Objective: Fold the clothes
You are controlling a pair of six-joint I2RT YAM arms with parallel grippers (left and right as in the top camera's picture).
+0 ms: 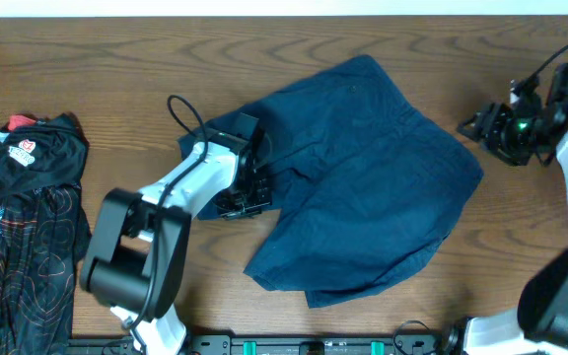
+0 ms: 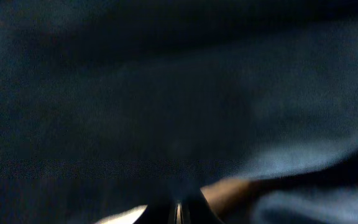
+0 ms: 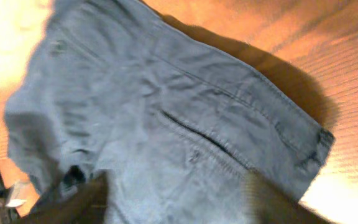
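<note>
Wooden surface [image 1: 116, 79] carries a blue garment [image 1: 363, 187], lying rumpled at centre. A black jersey [image 1: 23, 227] lies at 9 o'clock, well apart. Left gripper [image 1: 256, 193] sits clenched at the garment's 9 o'clock edge; whether it pinches cloth cannot be told. Right gripper [image 1: 479, 126] hangs released at 2 o'clock, off the cloth.

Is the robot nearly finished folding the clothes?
Not nearly. Nothing looks neatly folded. The blue shorts lie rumpled mid-table; the left pincer is shut at their left edge, the right pincer open, off to the side. The black jersey lies crumpled at the left, not yet folded.
</note>
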